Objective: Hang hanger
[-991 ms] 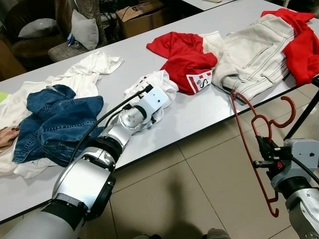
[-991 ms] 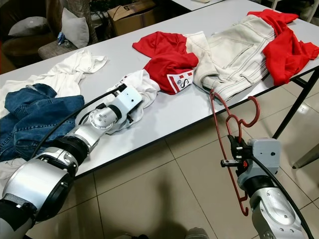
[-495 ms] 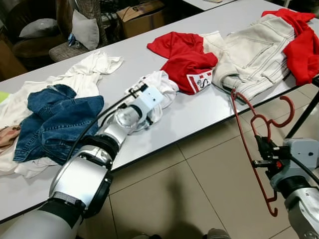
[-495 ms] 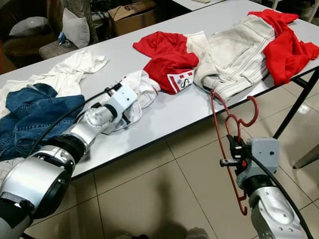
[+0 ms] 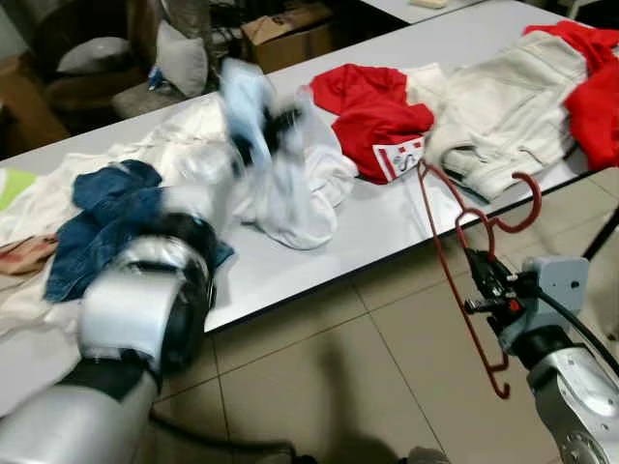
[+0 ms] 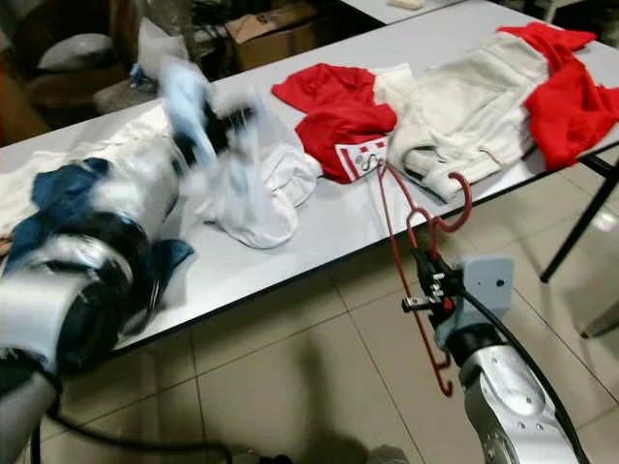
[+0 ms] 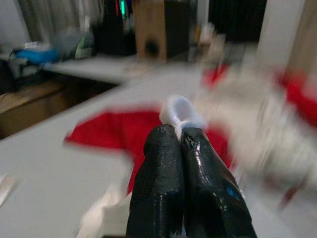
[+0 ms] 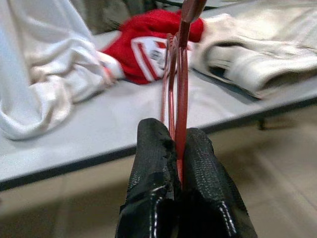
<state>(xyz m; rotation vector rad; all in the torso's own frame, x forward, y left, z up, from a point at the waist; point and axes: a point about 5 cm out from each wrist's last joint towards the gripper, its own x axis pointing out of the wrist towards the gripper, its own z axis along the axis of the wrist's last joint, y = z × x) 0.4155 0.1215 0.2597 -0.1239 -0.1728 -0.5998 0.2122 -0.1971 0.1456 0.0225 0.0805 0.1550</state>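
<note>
My right gripper point(image 8: 179, 163) pinches the red hanger point(image 5: 462, 256); my left gripper point(image 7: 181, 136), fingers pressed on the white garment point(image 5: 300, 188), lifts it off the surface point(image 5: 387, 227). Threading remains.

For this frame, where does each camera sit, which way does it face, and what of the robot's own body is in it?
Left and right eye views: on the head, looking forward and down at the grey table; both silver arms show.
Left wrist view: along the left gripper, shut on the white cloth garment.
Right wrist view: along the right gripper, shut on the red wire hanger.
Shared: the red T-shirt shows in all four.
</note>
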